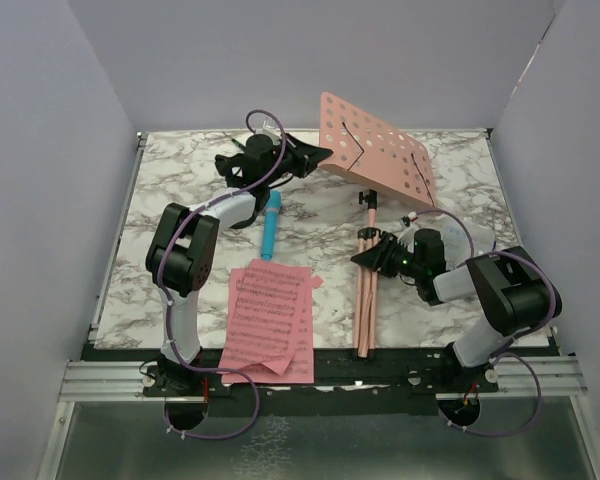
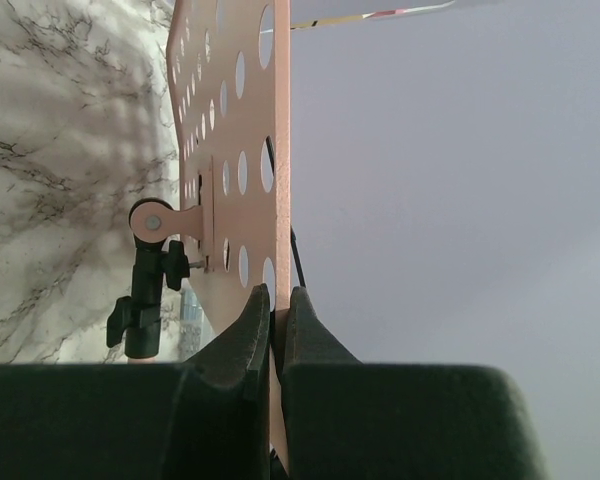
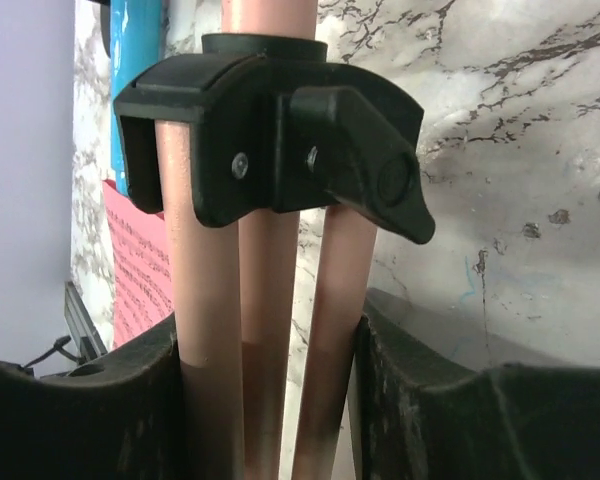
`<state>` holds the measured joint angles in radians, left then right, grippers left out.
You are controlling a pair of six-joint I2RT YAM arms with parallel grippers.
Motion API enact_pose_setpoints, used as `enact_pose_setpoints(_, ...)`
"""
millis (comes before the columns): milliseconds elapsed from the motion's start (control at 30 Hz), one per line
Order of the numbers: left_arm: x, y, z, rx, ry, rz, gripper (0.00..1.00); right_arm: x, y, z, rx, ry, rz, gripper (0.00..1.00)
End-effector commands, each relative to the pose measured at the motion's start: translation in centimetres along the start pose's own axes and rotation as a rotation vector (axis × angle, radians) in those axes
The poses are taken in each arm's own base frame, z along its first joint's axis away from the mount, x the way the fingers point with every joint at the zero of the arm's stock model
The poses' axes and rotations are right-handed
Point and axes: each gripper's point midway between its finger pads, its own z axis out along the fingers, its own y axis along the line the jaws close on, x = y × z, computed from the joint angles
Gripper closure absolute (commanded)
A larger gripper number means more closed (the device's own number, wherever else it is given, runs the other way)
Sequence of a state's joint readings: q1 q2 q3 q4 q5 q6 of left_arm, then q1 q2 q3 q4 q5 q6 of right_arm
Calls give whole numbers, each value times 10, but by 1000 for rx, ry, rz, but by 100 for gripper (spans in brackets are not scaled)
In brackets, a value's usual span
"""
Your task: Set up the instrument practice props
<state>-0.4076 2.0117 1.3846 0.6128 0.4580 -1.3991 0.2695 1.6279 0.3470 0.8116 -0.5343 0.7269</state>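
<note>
Looks like stand setup: left tool (image 2: 279,296) pinches the perforated desk (image 1: 375,150), right tool (image 3: 268,330) clamps the folded tripod legs (image 1: 365,310). Next, I'd guess, those legs need spreading.

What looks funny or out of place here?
The music stand isn't standing up: its legs are folded together and stretch along the table. The pink pages lie in a crooked pile, poking over the table's near edge.

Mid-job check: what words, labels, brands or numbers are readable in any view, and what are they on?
No text can be read in any view.
On the sheet-music pages: printed notation, too small to read.
On the music stand and the light-blue stick: no markings visible.
</note>
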Motion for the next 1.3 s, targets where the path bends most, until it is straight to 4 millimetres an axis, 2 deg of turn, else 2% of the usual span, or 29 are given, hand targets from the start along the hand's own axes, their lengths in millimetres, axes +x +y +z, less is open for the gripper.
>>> enact_pose_setpoints(0, 26, -119, -29, 329, 81, 97, 100, -2, 12, 2, -52, 4, -37, 69)
enact_pose_setpoints(167, 26, -118, -29, 330, 78, 96, 100, -5, 15, -3, -47, -2, -94, 97)
enact_pose_setpoints(233, 26, -119, -29, 335, 82, 99, 100, -7, 17, -6, -45, -8, -124, 100)
enact_pose_setpoints(300, 27, -121, -30, 339, 88, 102, 94, -12, 21, -9, -44, -19, -161, 100)
enact_pose_setpoints(367, 28, -123, -32, 346, 91, 112, 82, -18, 23, -12, -35, -26, -201, 100)
enact_pose_setpoints(500, 26, -126, -36, 351, 77, 133, 43, -30, 33, -20, -22, -46, -290, 100)
enact_pose_setpoints(567, 24, -127, -37, 353, 70, 147, 27, -37, 37, -25, -3, -57, -330, 100)
enact_pose_setpoints(667, 20, -124, -40, 348, 59, 161, 12, -48, 42, -32, 26, -78, -379, 100)
enact_pose_setpoints(767, 14, -119, -44, 335, 41, 171, 3, -52, 43, -38, 47, -102, -396, 100)
enact_pose_setpoints(900, 3, -108, -53, 307, 3, 184, 1, -53, 44, -41, 57, -103, -389, 100)
enact_pose_setpoints(1033, -3, -88, -66, 257, -31, 201, 1, -53, 52, -40, 28, -96, -363, 100)
enact_pose_setpoints(1267, 5, -21, -88, 60, -42, 234, 1, -59, 74, -39, -41, -80, -314, 100)
